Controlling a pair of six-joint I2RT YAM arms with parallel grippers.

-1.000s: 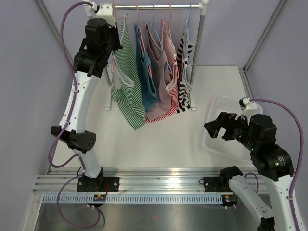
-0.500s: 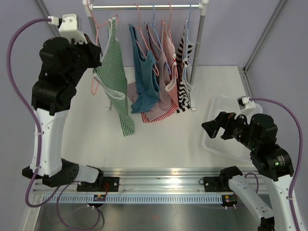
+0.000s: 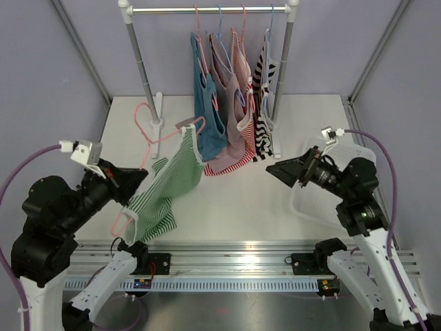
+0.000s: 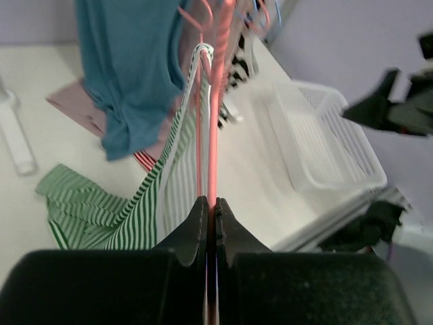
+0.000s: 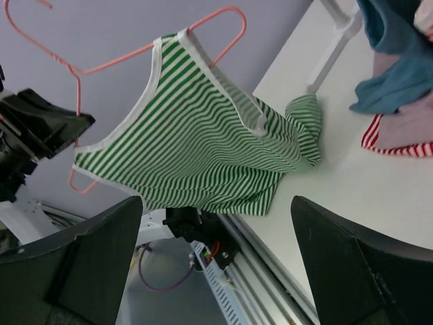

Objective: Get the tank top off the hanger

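The green striped tank top (image 3: 169, 186) hangs on a pink hanger (image 4: 212, 135) in the lower left of the top view. The left claw (image 4: 210, 203) is shut tight on the thin wire of the hanger. The straps are on the hanger, so the top is not off yet. Its bottom end looks to rest on the bench (image 3: 227, 200), near the front edge.

The right claw (image 3: 275, 169) is at the middle right of the top view. Its two fingers are wide apart and hold nothing. It points at the top but is well apart from it.

Things could go wrong from here. The wire is thin and smooth, so I think a hard pull on the cloth could make the hanger twist or slip out of the left claw. The right claw could pinch the wire with the cloth, and then the top would not come off. A strap could catch on the end of the hanger and stretch. The loose bottom end lies close to the bench edge, so it might slide over it.

A white basket (image 4: 318, 142) sits at the right side of the bench. In the left wrist view I see nothing in it. In the top view the right arm hides most of it.

More tops (image 3: 231, 103) hang on the rack (image 3: 207, 9) at the upper middle, apart from both claws.
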